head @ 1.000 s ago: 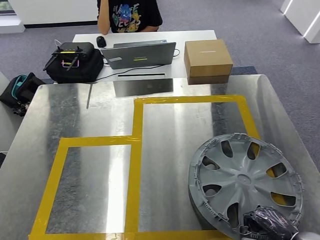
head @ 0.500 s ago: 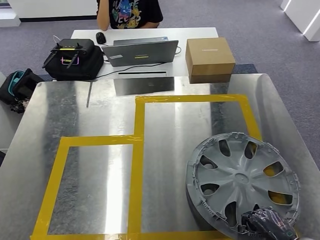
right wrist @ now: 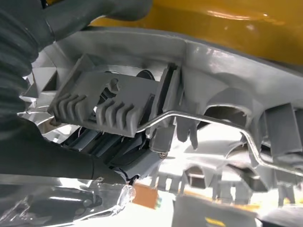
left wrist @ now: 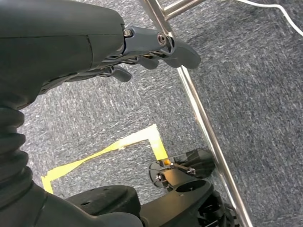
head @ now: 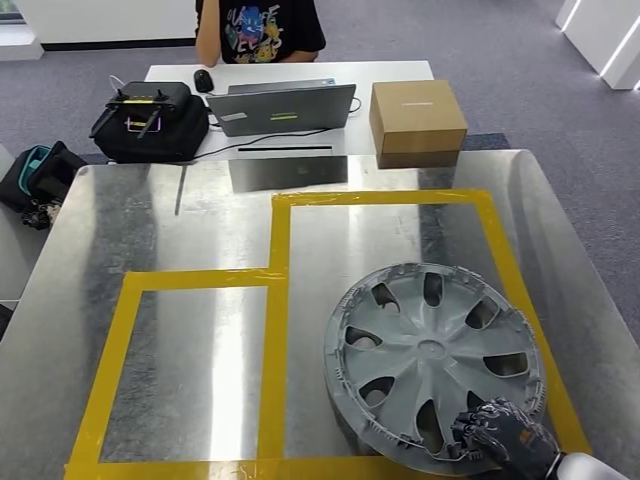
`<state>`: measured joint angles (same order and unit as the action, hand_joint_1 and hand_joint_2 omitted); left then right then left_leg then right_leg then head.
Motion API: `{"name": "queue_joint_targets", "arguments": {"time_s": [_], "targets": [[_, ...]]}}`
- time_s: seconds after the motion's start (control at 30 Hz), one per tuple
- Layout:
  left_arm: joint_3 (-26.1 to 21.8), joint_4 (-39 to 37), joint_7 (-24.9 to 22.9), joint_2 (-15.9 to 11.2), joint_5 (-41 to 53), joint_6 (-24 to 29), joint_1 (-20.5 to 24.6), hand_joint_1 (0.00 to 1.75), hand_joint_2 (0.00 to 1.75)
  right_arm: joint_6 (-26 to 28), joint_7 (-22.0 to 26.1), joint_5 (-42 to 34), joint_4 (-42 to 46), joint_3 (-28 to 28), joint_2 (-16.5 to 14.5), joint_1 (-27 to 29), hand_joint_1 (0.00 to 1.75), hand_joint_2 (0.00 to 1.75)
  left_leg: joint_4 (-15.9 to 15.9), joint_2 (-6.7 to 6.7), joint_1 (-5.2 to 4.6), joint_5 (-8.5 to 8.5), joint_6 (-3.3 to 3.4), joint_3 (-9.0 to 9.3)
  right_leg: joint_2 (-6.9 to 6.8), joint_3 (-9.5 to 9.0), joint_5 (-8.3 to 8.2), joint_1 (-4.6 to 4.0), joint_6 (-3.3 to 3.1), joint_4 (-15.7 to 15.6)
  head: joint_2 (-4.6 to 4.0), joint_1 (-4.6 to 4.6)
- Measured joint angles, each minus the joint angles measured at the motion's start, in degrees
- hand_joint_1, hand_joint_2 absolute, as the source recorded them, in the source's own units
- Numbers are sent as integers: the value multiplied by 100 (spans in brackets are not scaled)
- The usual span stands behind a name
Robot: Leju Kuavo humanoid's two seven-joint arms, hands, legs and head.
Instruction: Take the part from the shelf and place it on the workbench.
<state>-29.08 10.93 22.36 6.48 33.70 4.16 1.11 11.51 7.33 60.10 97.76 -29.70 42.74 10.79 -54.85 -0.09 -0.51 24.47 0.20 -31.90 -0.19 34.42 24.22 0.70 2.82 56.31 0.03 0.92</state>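
A grey wheel cover (head: 432, 360) lies face down on the steel workbench (head: 151, 230), inside the larger yellow-taped rectangle (head: 278, 240) at the near right. My right hand (head: 504, 438) grips its near rim, fingers hooked over the edge. The right wrist view looks at the cover's ribbed back (right wrist: 118, 109) and wire ring from close up, with dark fingers (right wrist: 118, 156) tucked under it. My left hand (left wrist: 143, 45) hangs over grey carpet, fingers apart and holding nothing.
A cardboard box (head: 416, 122), a laptop (head: 281, 106) and a black bag (head: 149, 124) stand on a white table beyond the bench, where a person (head: 260, 28) sits. A smaller taped rectangle (head: 113, 360) marks the bench's near left. A metal frame rail (left wrist: 200, 113) crosses the carpet.
The wheel cover has slid left with my right hand still on its rim, now lying within the yellow tape instead of over its right strip.
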Motion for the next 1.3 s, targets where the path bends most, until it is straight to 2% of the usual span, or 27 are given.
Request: {"name": "queue_joint_targets", "arguments": {"time_s": [0.47, 0.6, 0.73, 0.77, 0.9, 1.0, 1.17, 1.3], "targets": [[22, 0, -75, -2, 99, -24, 53, 0, 175, 149, 102, 400, -344, -370, -160, -449, 175, 175, 1, 12, 16, 25, 7, 47, 23, -64, 9, -14, 3, -39, 0, 1], [26, 0, -93, -1, 127, -68, 69, 0, 175, 169, -36, 560, -420, -454, -229, -562, 175, 175, 1, 16, 16, 21, 9, 54, 29, -70, 3, -15, 9, -40, -1, 0], [65, 0, -110, -2, 170, -124, 80, 0, 175, 257, -229, 612, -509, -478, -294, -592, 0, 0, 1, 16, 17, 14, 15, 59, 27, -79, 1, -15, 10, -40, 0, 1], [82, 0, -119, -3, 184, -141, 81, 0, 175, 287, -267, 627, -546, -480, -307, -590, 0, 0, 1, 16, 17, 13, 16, 59, 27, -80, 0, -15, 10, -41, 0, 1], [107, 0, -161, -2, 172, -150, 81, 0, 0, 358, -424, 673, -709, -482, -377, -587, 0, 0, 1, 19, 16, 11, 13, 59, 35, -80, -8, -15, 7, -42, 1, 0], [102, 0, -249, 1, 131, -138, 84, 0, 0, 500, -661, 812, -806, -480, -464, -578, 0, 0, 1, 21, 16, 10, 13, 59, 39, -79, -12, -15, 8, -44, -1, 1], [73, 0, -379, 4, 16, -147, 84, 0, 0, 1050, -1167, 1087, -892, -450, -702, -434, 0, 0, 1, 19, 17, 5, 8, 52, 33, -73, -18, -15, 11, -42, -1, -1], [63, 0, -402, 7, -7, -150, 82, 0, 0, 1173, -1263, 1144, -908, -426, -837, -363, 0, 0, 1, 17, 17, -4, 3, 43, 23, -67, -20, -15, 7, -41, 0, 1]]}}
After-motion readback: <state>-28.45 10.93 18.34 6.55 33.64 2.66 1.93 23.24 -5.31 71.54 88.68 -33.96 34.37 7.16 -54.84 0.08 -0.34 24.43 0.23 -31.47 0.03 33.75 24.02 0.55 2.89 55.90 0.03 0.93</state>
